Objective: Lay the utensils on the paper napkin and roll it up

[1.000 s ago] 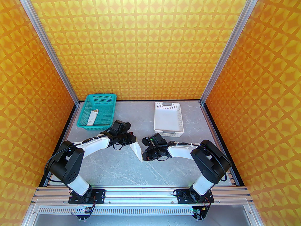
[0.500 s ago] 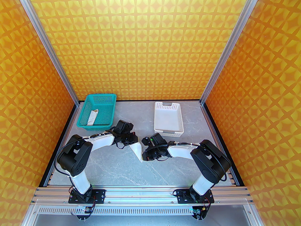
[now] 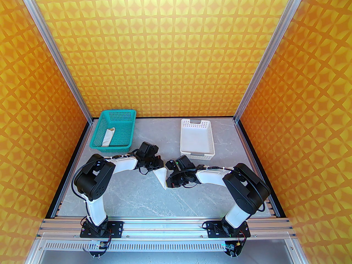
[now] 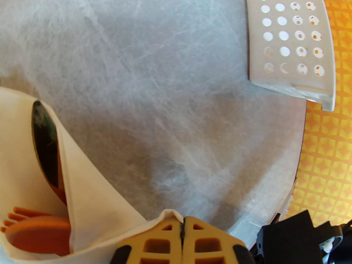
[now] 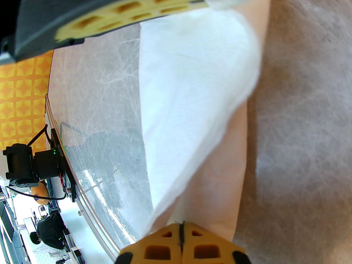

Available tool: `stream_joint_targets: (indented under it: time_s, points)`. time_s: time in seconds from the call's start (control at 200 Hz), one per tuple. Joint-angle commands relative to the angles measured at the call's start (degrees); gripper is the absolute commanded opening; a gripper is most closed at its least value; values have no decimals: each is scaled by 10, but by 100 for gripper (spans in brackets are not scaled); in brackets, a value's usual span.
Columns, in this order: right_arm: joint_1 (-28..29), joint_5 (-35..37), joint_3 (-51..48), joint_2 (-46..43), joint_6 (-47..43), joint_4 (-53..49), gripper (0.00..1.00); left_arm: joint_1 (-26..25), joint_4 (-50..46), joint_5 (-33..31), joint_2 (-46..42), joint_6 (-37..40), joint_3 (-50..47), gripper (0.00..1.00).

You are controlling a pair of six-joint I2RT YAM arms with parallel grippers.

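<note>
Orange star-patterned walls box in a grey marbled table [image 3: 132, 199]. From above, a teal basket [image 3: 95, 135] holding a slim white paper tube [image 3: 107, 137] sits at the table's upper left, and a white basket [image 3: 211, 139] at its upper right. At centre frame the paper napkin [image 3: 162, 176] hangs as a narrow folded wedge between the arms. The left arm bends in from lower left, elbow raised and wrist tipped down, so the left fingers [image 3: 160, 166] meet the napkin's upper end. The right arm mirrors it from lower right, with the right fingers [image 3: 167, 185] at the lower tip.

In the left wrist view the left fingers press together at bottom centre, clamped on the napkin's edge. At lower left the utensils nest inside the fold: one with a shiny dark head, the fork [image 4: 16, 216] with its tines showing, and the spoon [image 4: 41, 235] with its bowl showing.

In the right wrist view the right fingers are shut at bottom centre, pinching a corner of the napkin. The sheet runs up, white and slack, to the left fingers at the top.

This looks like the rolling step. To do it well, both pinches should turn together with the paper taut and low over the table. That would keep the utensils trapped against the fold rather than sliding out of the open end
</note>
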Motion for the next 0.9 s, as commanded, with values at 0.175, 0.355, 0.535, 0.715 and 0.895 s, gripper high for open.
stream_joint_targets:
  time_s: [0.175,0.355,0.535,0.715,0.895]
  points:
    - [3,41,-3,25,0,-36,1,-12,-2,-32,30,6,19,0]
    - [2,31,-5,9,11,-27,6,-16,-6,-39,42,10,21,0]
    - [2,32,-10,-37,21,-35,12,-16,-14,-47,42,17,18,0]
    - [-5,57,-9,-94,13,-84,18,-18,-16,-51,41,19,16,0]
    - [-9,93,11,-122,-14,-140,25,-19,-18,-51,40,22,19,0]
